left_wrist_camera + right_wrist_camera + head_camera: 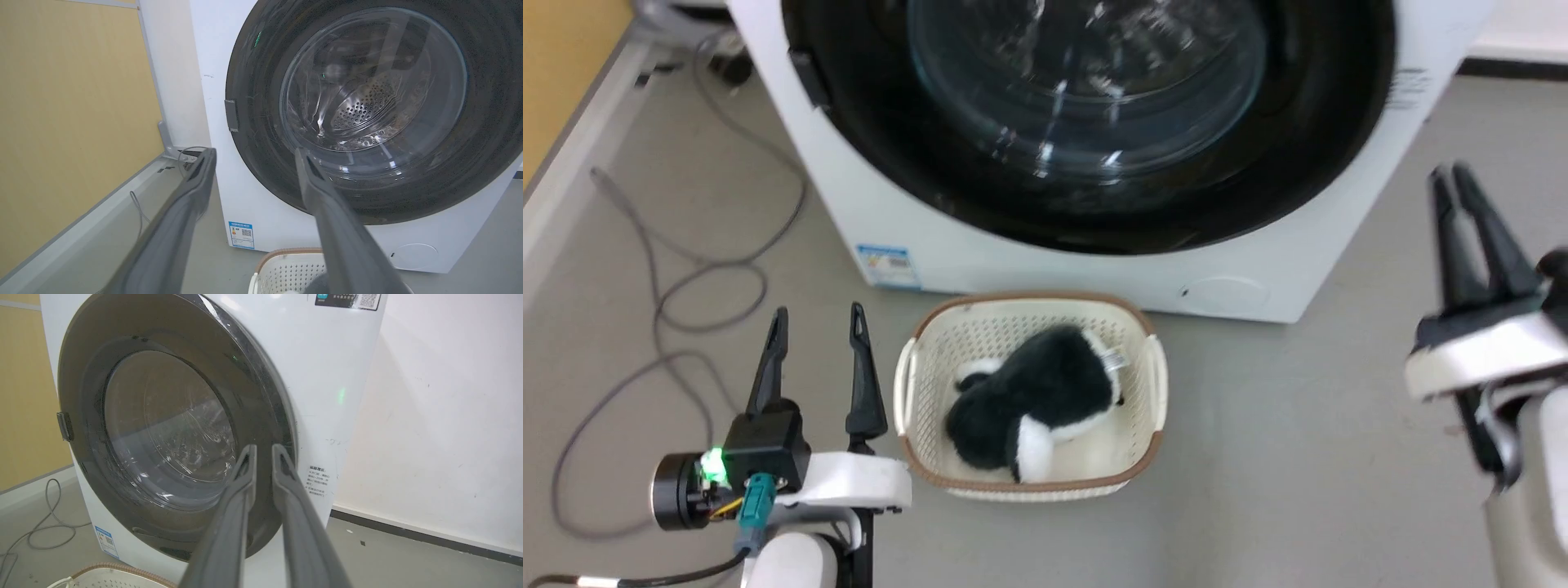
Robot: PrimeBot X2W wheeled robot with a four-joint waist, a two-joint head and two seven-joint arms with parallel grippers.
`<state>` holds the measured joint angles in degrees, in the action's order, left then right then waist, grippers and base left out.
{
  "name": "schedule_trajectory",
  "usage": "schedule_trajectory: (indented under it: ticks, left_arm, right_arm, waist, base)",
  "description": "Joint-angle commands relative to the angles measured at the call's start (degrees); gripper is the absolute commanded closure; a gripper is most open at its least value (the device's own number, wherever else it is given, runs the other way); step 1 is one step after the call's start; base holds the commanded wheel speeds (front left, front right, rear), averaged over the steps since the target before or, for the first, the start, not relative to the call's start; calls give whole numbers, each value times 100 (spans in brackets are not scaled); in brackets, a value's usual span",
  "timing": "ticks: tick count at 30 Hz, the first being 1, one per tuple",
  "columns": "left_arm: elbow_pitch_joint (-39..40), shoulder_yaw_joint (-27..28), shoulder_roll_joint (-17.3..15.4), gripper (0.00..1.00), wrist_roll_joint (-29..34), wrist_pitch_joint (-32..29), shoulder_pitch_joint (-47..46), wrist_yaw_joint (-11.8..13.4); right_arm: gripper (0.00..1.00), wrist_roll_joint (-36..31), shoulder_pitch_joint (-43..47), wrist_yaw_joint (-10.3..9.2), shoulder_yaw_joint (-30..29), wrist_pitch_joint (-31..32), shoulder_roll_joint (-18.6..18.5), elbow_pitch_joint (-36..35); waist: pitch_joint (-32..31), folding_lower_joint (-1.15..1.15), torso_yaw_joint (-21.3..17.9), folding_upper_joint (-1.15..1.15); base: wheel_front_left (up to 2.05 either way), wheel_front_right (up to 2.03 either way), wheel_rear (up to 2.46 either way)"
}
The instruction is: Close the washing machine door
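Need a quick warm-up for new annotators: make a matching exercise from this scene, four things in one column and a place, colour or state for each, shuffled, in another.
Things
1. washing machine door
2. plush toy
3. left gripper
4. blue sticker

Descriptions
A. fingers wide apart
B. low on the white front of the washing machine, on the robot's left side
C. black frame round clear glass
D. lying in the cream basket

Pairs: 1-C, 2-D, 3-A, 4-B
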<state>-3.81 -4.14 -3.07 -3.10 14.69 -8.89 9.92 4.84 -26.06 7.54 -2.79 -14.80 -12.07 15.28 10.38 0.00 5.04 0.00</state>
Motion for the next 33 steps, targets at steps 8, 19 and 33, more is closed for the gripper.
schedule_trajectory:
  ticks: [8,19,33]
  left_arm:
    - [-70,155,-36,0,76,30,438,-34]
    - [-99,102,-46,0,208,30,743,-92]
    - [-159,102,-13,100,191,-7,828,-142]
  right_arm:
    - [0,106,873,-5,-276,-20,610,-154]
    - [0,226,2044,-5,-573,-20,915,-421]
    - [100,356,2379,0,-515,5,896,-583]
  waist:
    - [-555,0,-392,0]
    - [-903,0,-449,0]
    - [-1054,0,-537,0]
  base:
    - [0,0,0]
    - [0,0,0]
    - [0,0,0]
